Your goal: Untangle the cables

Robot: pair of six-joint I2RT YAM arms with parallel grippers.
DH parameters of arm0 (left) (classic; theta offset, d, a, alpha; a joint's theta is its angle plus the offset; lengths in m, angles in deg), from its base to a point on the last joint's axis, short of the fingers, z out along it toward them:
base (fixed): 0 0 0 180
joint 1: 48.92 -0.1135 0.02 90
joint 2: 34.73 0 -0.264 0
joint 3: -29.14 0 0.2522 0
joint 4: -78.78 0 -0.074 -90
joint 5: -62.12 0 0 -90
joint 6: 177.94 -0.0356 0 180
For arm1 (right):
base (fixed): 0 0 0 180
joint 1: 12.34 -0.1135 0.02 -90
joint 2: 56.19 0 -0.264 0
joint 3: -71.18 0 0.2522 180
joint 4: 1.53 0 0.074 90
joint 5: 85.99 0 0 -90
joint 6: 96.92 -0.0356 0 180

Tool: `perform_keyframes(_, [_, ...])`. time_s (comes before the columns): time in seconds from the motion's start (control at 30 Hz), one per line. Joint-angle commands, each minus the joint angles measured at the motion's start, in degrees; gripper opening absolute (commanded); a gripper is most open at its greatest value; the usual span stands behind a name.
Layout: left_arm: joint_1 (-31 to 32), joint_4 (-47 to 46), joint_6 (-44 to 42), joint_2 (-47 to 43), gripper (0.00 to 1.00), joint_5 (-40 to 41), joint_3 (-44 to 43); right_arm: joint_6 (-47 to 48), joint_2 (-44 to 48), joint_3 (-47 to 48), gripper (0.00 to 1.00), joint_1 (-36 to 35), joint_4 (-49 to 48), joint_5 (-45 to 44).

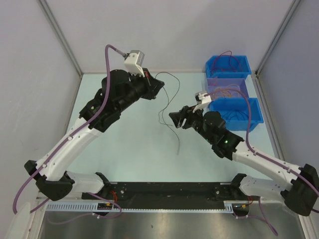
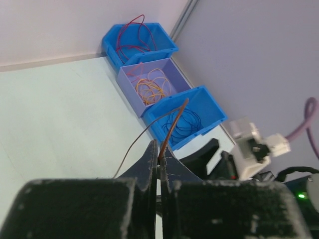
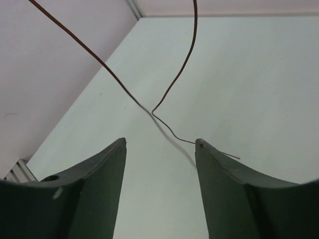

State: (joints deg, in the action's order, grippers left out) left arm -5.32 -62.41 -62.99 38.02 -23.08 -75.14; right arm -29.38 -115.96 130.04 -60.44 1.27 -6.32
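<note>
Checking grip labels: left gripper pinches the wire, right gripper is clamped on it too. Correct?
Not quite. The left gripper does pinch the wire, but the right gripper is not clamped on it. It is open: the right wrist view shows its jaws standing apart with nothing gripped between them.

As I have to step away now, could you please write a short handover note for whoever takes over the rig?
Left pincer: shut on one thin brown cable, held above the table.
Right pincer: open, gripping nothing; the cable's loose end dangles just ahead of it.
Bins, far right: dark red cables in the far blue bin, orange cables in the lavender bin, blue cables in the near blue bin.
Done: those look sorted.
Left: probably binning the held cable.
</note>
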Motion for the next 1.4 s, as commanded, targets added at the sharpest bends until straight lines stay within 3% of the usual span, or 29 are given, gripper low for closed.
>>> perform_keyframes(0.0, [-0.1, -2.0, 1.2, -1.2, 0.0, -2.6, -1.1, 0.0, -2.8, 1.1, 0.65, 0.1, -7.2, 1.8])
perform_keyframes(0.33, [-0.2, -2.1, 1.7, -0.9, 0.0, -3.5, -1.3, 0.4, -7.4, 1.7, 0.7, -0.5, -11.4, 1.7])
perform_keyframes(0.6, [-0.2, -2.8, 2.4, -0.8, 0.0, -4.4, -1.6, 0.3, -11.0, 1.8, 0.68, -0.5, -16.1, -3.5])
perform_keyframes(0.7, [-0.2, -3.1, 2.6, -0.8, 0.0, -4.4, -1.6, -0.1, -12.2, 1.8, 0.47, -0.4, -18.7, -3.2])
perform_keyframes(0.73, [-0.1, -3.3, 2.7, -0.8, 0.0, -5.8, -1.6, -0.2, -13.2, 2.3, 0.35, -0.2, -19.0, -3.2])
perform_keyframes(0.93, [-0.2, -3.0, 2.6, -0.9, 0.0, -6.1, -1.6, -0.3, -14.9, 3.1, 0.09, -0.2, -19.6, -3.6])
perform_keyframes(1.07, [-0.2, -3.1, 2.6, -1.2, 0.0, -6.2, -1.2, 0.0, -14.7, 3.1, 0.0, -0.2, -20.0, -4.1])
perform_keyframes(1.37, [-0.2, -1.6, 1.2, -1.6, 0.01, -1.5, -0.9, 1.0, -9.9, 3.1, 0.0, -0.5, -15.6, -4.8])
